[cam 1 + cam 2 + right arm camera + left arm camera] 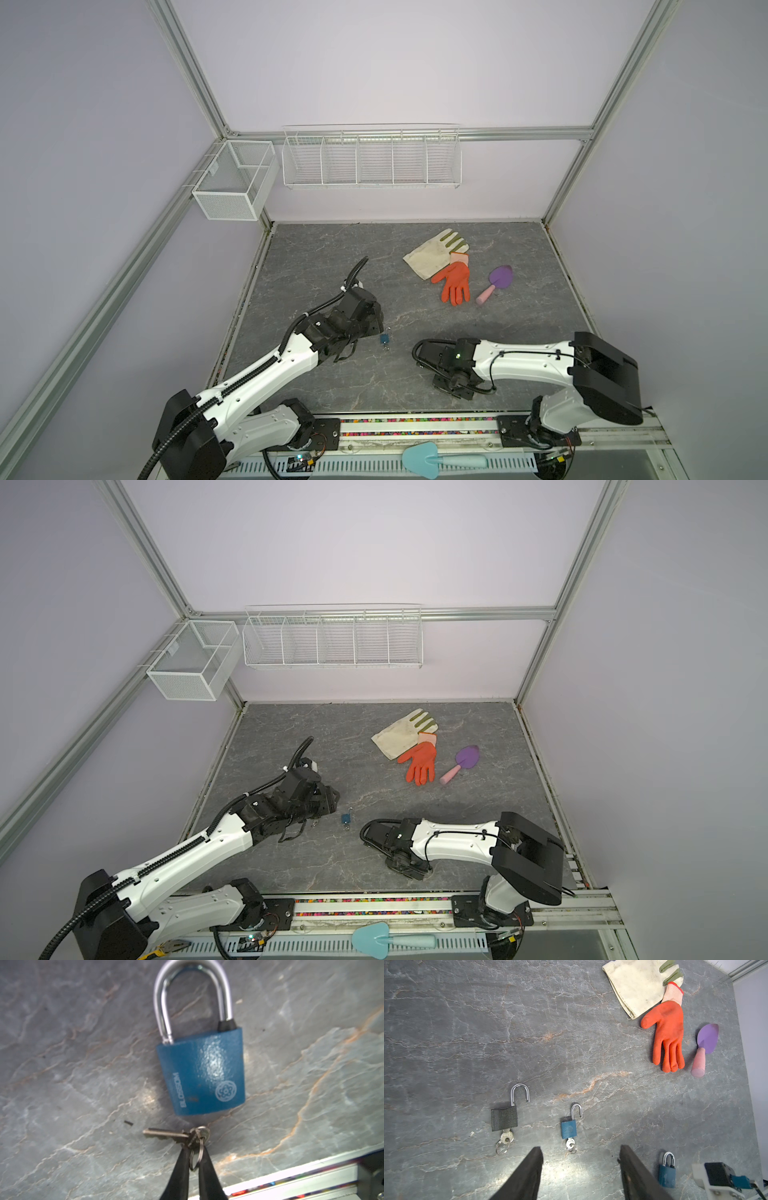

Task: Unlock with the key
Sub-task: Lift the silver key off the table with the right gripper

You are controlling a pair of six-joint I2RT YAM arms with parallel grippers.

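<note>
Pinching the key [164,1133], your right gripper [195,1148] was drawn narrow, its fingers [178,1174] closed on the key's head and ring; the key lay flat on the table [62,1064], blade turned sideways, just beside the base of the blue padlock [202,1076] and not inserted; that padlock lay flat too, its shackle [161,1012] seated shut in the body; in both top views the arm itself hid this lock, and you saw only the wrist low over the near part of the table; your left gripper [580,1147] stood wide with nothing between its jaws, above the table near a black padlock [504,1118] and a smaller blue padlock [568,1129], each with its shackle sprung open and a key in its base; a white glove [637,987], an orange glove [668,1034] and a purple trowel [707,1040] lay together well apart, toward the far side.
</note>
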